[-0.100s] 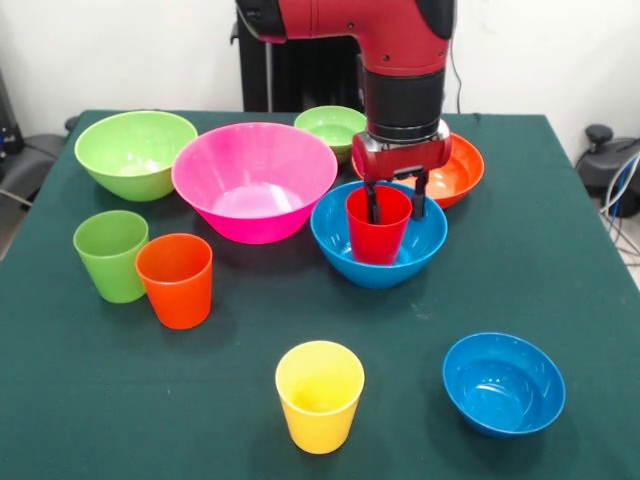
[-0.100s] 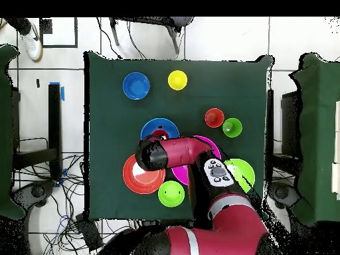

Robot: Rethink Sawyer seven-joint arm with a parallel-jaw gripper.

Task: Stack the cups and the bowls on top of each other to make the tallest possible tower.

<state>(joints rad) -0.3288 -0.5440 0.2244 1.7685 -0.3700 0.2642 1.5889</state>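
a dark green cloth covers the table (image 1: 560,250), which stands on a pale tiled floor with cables trailing round its edges. the red and black arm (image 1: 400,50) comes down over the middle of the cloth. biggest of the dishes is the big pink bowl (image 1: 254,180), upright, with the big light green bowl (image 1: 135,152) just beside it and well apart from the stack. the wide orange bowl (image 1: 462,168) lies behind the arm, the small light green bowl (image 1: 330,130) next to it. the big blue bowl (image 1: 378,240) sits in front of the pink one and holds the red cup (image 1: 378,228) upright inside it, so the tower so far is only these two. the small blue bowl (image 1: 503,383) rests alone near the front edge, the yellow cup (image 1: 319,395) beside it but apart. the orange cup (image 1: 175,280) and the light green cup (image 1: 110,255) stand touching or nearly so. the gripper (image 1: 396,205) is at the red cup, one finger inside the rim and the other outside its far wall; they are open, not pinching the wall, though whether they have yet to close or have just let go i cannot tell for sure. these are thin glossy plastic pieces, light and stiff but slippery, and likely to skate or tip if nudged. the rim wall is the sensible place to take a cup, one finger in and one out, and a bowl would probably be taken the same way at its lip.
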